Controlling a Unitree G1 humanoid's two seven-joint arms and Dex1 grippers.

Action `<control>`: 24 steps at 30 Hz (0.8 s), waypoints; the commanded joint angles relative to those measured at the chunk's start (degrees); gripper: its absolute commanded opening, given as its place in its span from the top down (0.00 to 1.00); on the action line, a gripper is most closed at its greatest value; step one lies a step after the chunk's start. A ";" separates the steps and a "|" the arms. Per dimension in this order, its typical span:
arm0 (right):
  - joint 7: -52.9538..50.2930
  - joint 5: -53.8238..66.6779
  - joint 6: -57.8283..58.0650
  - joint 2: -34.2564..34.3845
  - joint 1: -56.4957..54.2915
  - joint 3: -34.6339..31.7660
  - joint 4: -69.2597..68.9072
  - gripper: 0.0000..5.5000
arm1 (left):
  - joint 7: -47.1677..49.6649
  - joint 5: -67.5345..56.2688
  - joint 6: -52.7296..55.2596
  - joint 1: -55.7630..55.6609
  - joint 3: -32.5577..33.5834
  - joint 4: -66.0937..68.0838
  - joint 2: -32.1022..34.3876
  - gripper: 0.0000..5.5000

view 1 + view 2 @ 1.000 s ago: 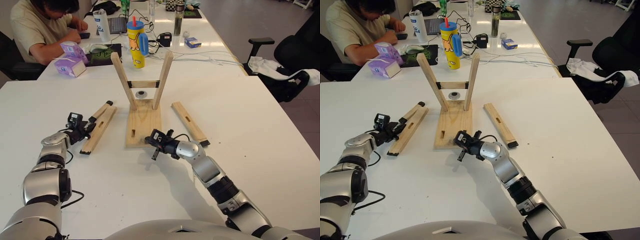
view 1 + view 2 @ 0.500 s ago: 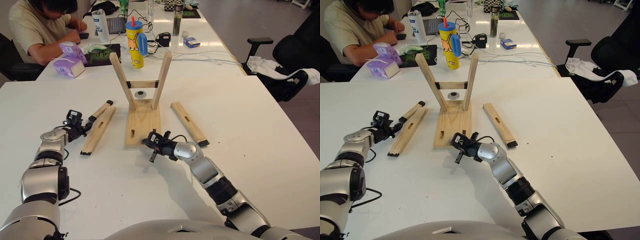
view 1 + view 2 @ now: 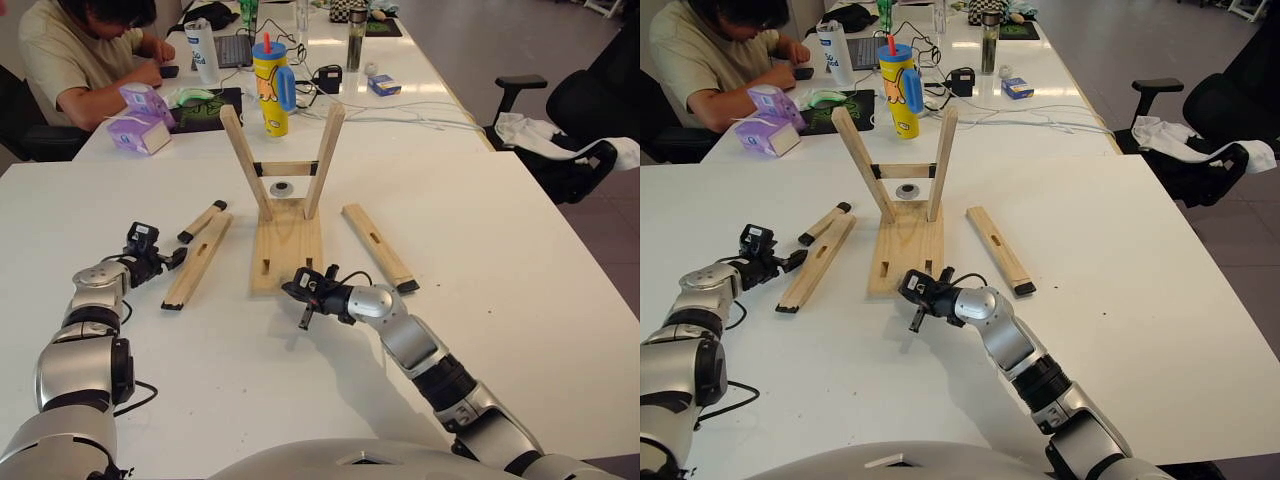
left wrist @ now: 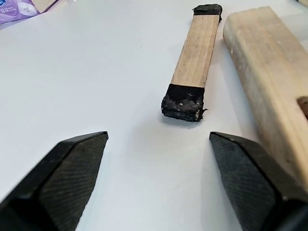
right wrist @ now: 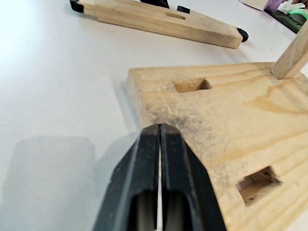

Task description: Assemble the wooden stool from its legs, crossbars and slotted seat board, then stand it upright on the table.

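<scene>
Judging the crossbar [image 4: 195,53] light, stiff, best pinched mid-length, we find it flat on the table [image 4: 96,72] before the spread left gripper [image 4: 159,137], the right gripper [image 5: 160,129] clenched empty at the seat board [image 5: 226,115].

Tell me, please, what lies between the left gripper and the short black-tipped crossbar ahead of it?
Bare white table; the left wrist view shows the open left gripper apart from the crossbar.

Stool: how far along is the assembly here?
Done: two legs joined by a crossbar stand at the far end of the seat board. In hand: nothing; the left gripper is open before the loose crossbar, the right gripper shut at the board's near edge. Left: two loose legs on the table, both near slots empty, then flipping it upright.
</scene>
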 commanded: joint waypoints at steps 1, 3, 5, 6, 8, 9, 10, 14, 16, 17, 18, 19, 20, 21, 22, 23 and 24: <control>0.81 -0.28 1.02 -0.79 0.13 0.72 0.39 1.00 | 0.95 0.51 1.68 1.70 0.22 1.58 -1.46 0.29; 1.01 -0.34 0.88 -0.91 0.05 0.86 0.37 1.00 | 3.09 0.95 0.25 1.97 0.17 1.45 -1.24 0.29; 1.18 -0.44 0.73 -1.04 0.03 1.07 0.37 1.00 | 5.91 1.78 -1.20 2.31 -0.07 1.61 -1.27 0.29; 1.23 -0.50 0.65 -1.08 0.05 1.15 0.37 1.00 | 7.01 2.07 -1.97 2.22 -0.28 1.56 -1.49 0.29; 1.19 -0.71 0.53 -1.15 0.13 1.31 0.32 1.00 | 6.92 0.65 -2.71 1.21 0.83 1.32 -2.38 0.29; 1.13 -0.72 0.55 -1.10 0.11 1.32 0.31 1.00 | 6.80 0.16 -3.13 0.85 1.24 1.22 -2.87 0.29; 1.09 -0.69 0.59 -1.02 0.02 1.34 0.32 1.00 | 6.85 -0.50 -3.32 0.60 1.87 1.15 -3.32 0.29; 0.61 -0.81 0.73 -0.66 0.25 1.46 0.26 1.00 | 4.93 -2.80 -3.05 -0.44 4.07 1.00 -4.86 0.29; 0.16 -0.96 0.82 -0.51 0.55 1.51 0.19 1.00 | 4.04 -3.25 -3.35 -1.23 4.45 0.82 -5.23 0.29; -0.04 -0.98 0.86 -0.39 0.70 1.52 0.15 1.00 | 3.59 -3.17 -3.72 -1.76 4.42 0.69 -5.17 0.29; -0.22 -0.99 0.85 -0.29 0.80 1.55 0.14 1.00 | 3.34 -2.77 -4.18 -2.32 4.12 0.55 -4.94 0.29; -0.30 -0.96 0.81 -0.21 0.81 1.58 0.18 1.00 | 2.93 -2.67 -4.45 -2.90 4.12 0.44 -4.63 0.29; -0.50 -0.98 0.82 -0.16 0.93 1.55 0.14 1.00 | 2.95 -2.16 -4.60 -3.46 3.76 0.43 -4.42 0.29; -0.64 -0.99 0.81 -0.12 0.96 1.54 0.15 1.00 | 2.89 -1.81 -4.44 -3.88 3.51 0.49 -4.23 0.29; -0.83 -1.01 0.86 -0.05 1.01 1.51 0.14 1.00 | 3.06 -1.39 -4.10 -4.18 3.20 0.62 -4.14 0.29; -0.96 -1.01 0.89 0.06 1.02 1.54 0.15 1.00 | 3.32 -0.85 -3.75 -4.26 2.78 0.80 -3.99 0.29; -0.98 -1.01 0.87 0.17 0.93 1.64 0.21 1.00 | 3.38 -0.71 -3.22 -4.12 2.74 0.99 -3.86 0.29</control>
